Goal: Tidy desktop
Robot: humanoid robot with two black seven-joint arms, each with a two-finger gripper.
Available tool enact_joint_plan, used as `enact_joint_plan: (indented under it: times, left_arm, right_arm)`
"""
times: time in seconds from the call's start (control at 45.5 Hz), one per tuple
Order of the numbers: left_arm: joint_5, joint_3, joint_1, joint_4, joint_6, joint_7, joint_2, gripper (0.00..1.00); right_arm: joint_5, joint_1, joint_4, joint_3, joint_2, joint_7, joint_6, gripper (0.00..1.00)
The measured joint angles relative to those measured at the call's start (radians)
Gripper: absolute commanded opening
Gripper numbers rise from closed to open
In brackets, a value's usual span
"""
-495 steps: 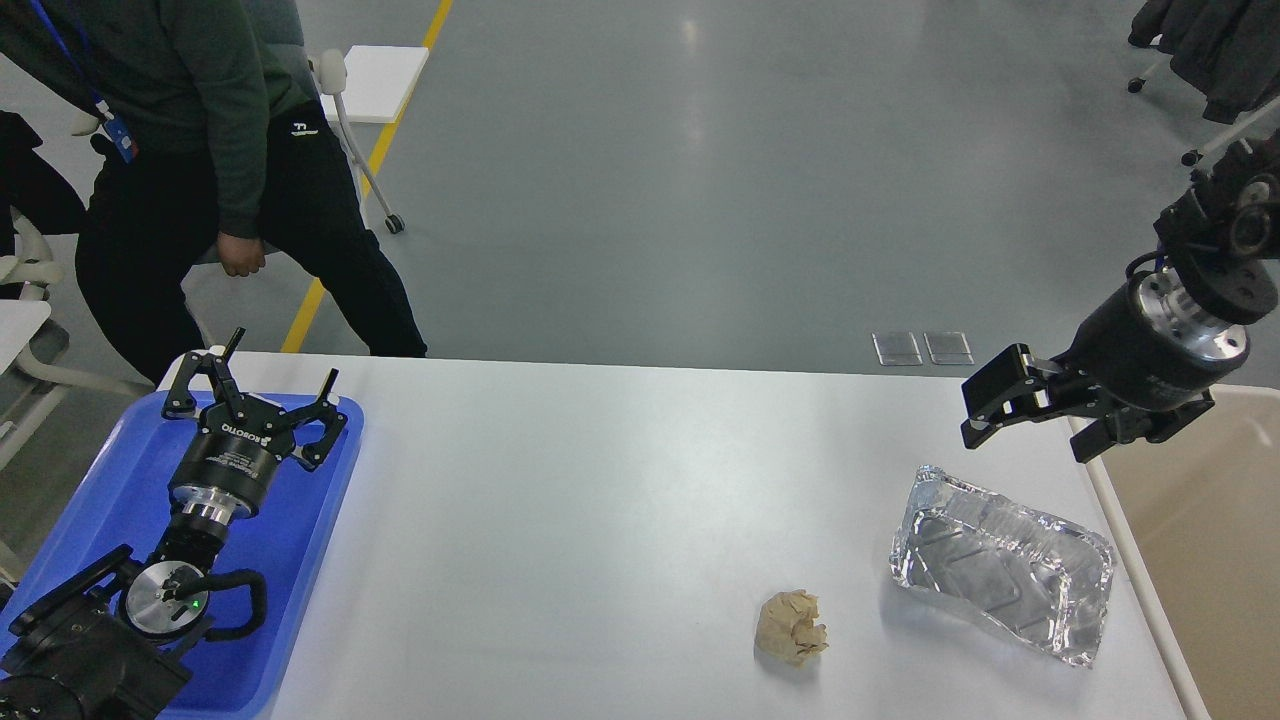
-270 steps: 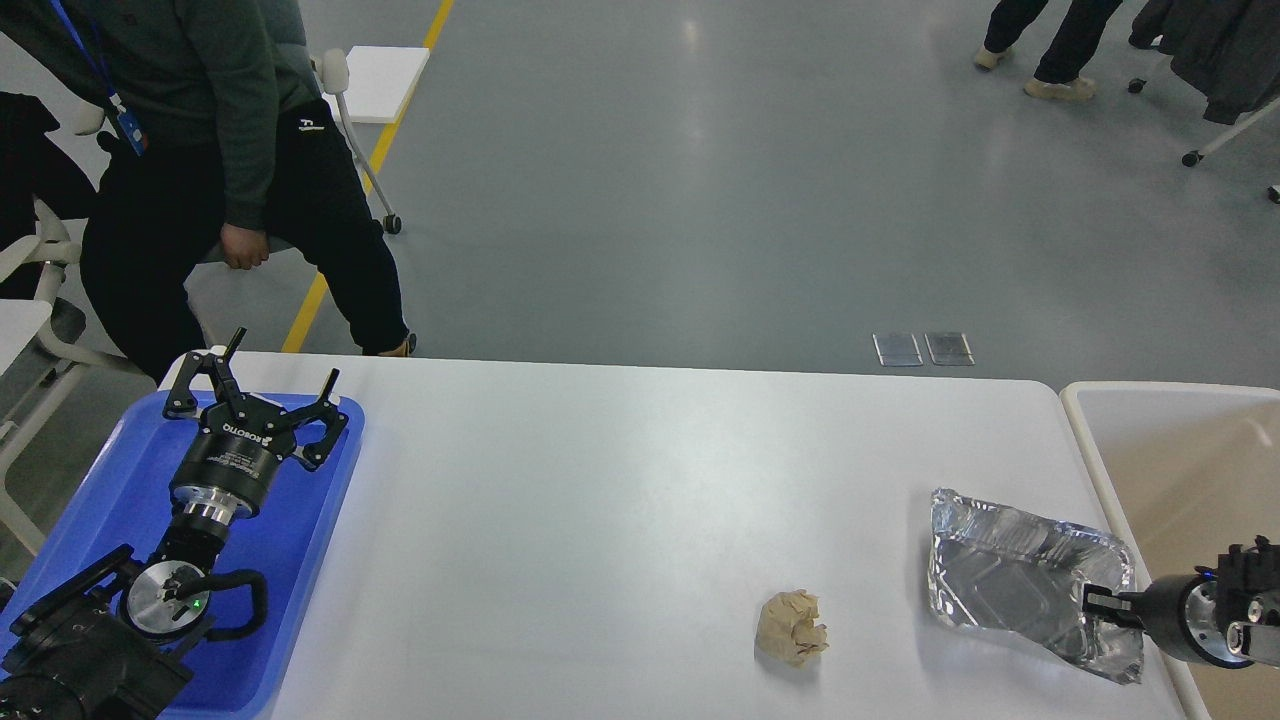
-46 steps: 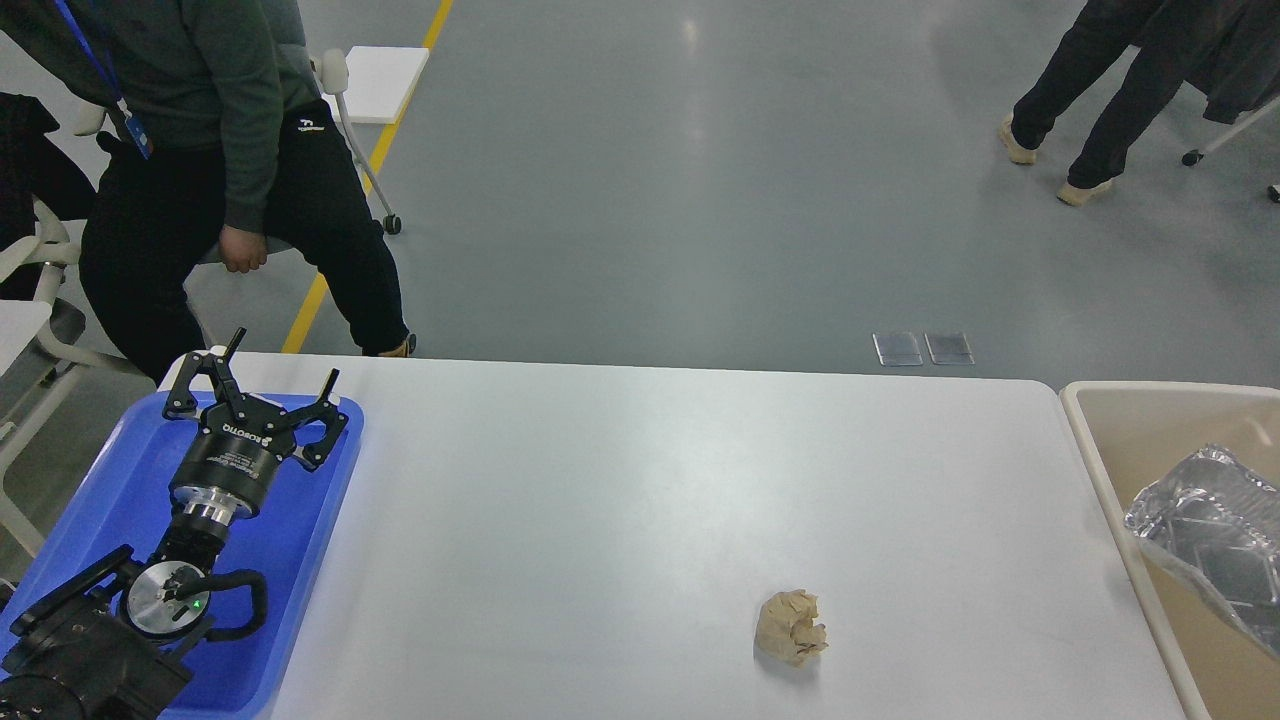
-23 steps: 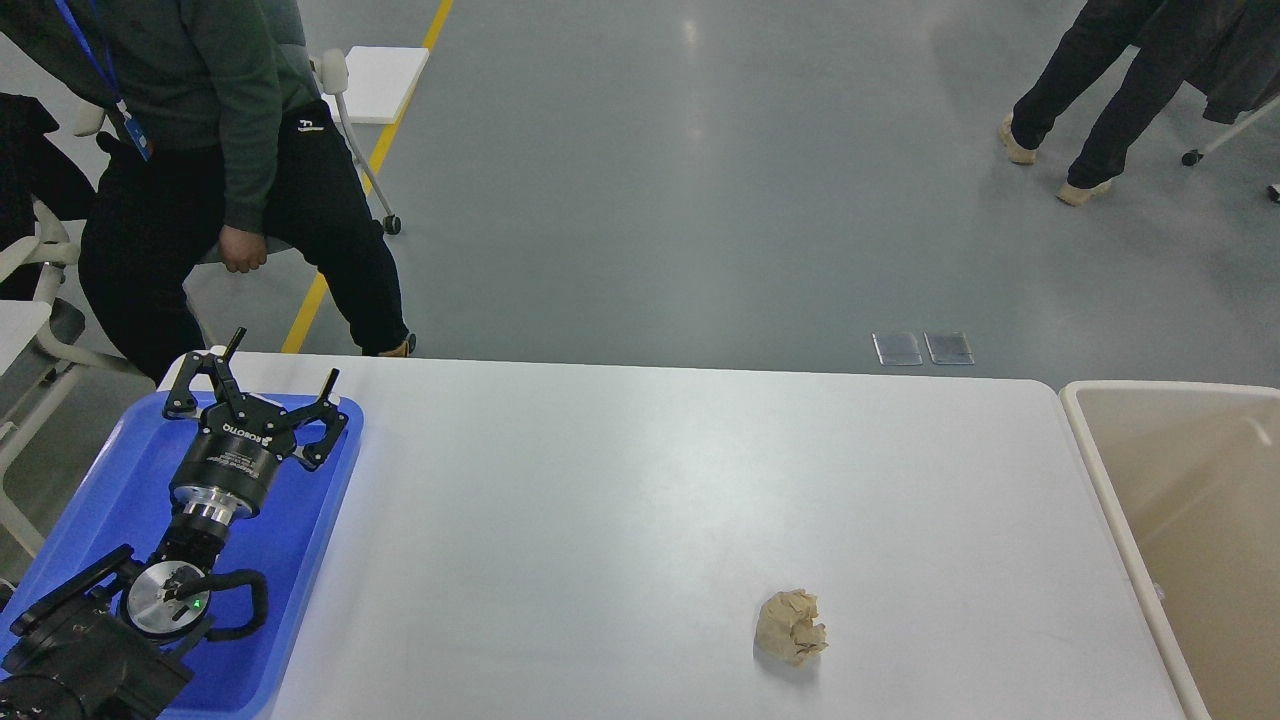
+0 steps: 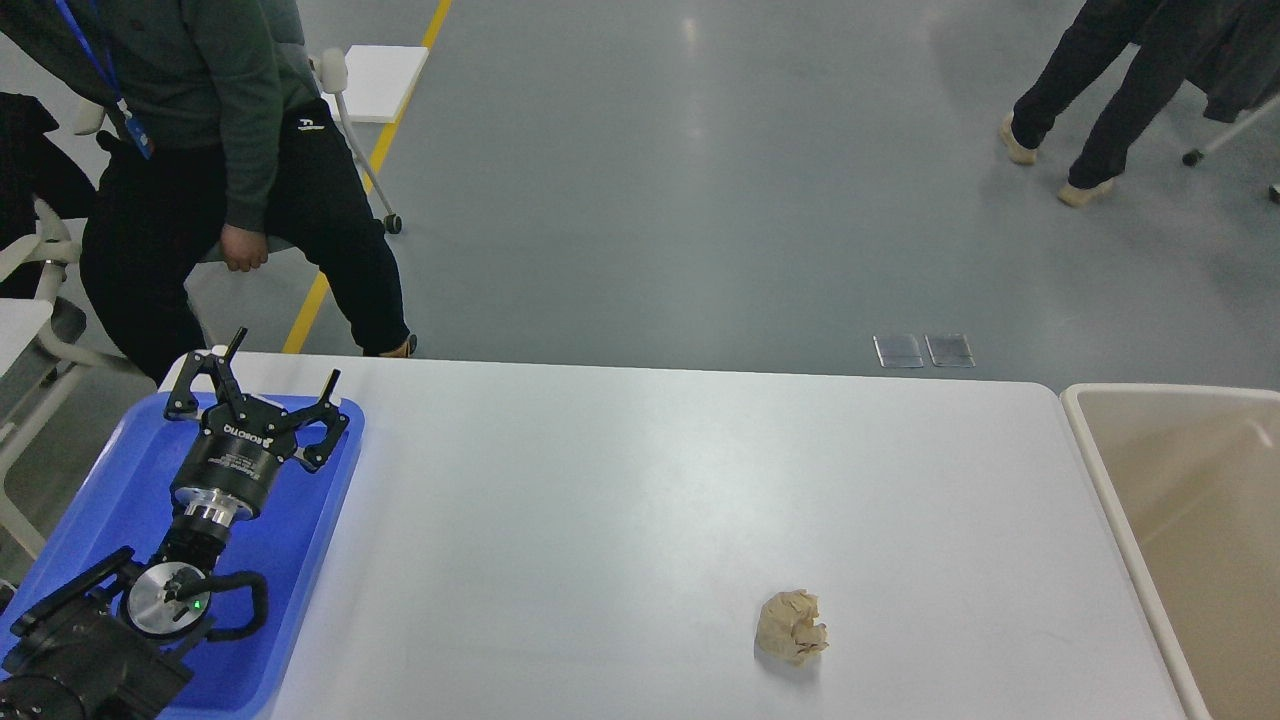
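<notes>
The white desktop [image 5: 620, 500] fills the lower part of the head view. A crumpled beige paper ball [image 5: 791, 627] lies on it near the front right. My left gripper [image 5: 270, 372] is open and empty, hovering over the blue tray [image 5: 110, 480] at the desktop's left end, far from the ball. My right arm and gripper are out of view. The foil tray seen earlier is out of sight.
A beige bin with a cream rim [image 5: 1090, 470] stands against the desktop's right edge. A person in dark clothes [image 5: 200, 150] sits just beyond the far left corner. Another person's legs [image 5: 1090, 90] are on the floor at the far right.
</notes>
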Motion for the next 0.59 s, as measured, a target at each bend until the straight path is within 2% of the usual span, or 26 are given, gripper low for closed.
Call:
enact_joint_plan:
  times: [0.329, 0.593]
  left_arm:
    - [0.0, 0.0, -0.001, 0.0, 0.0, 0.0, -0.001, 0.99]
    - [0.0, 0.0, -0.001, 0.0, 0.0, 0.0, -0.001, 0.99]
  right_arm:
    - [-0.136, 0.283, 0.04, -0.023, -0.019, 0.0, 0.251, 1.0]
    - [-0.161, 0.483, 0.11, -0.165, 0.057, 0.0, 0.39, 1.0]
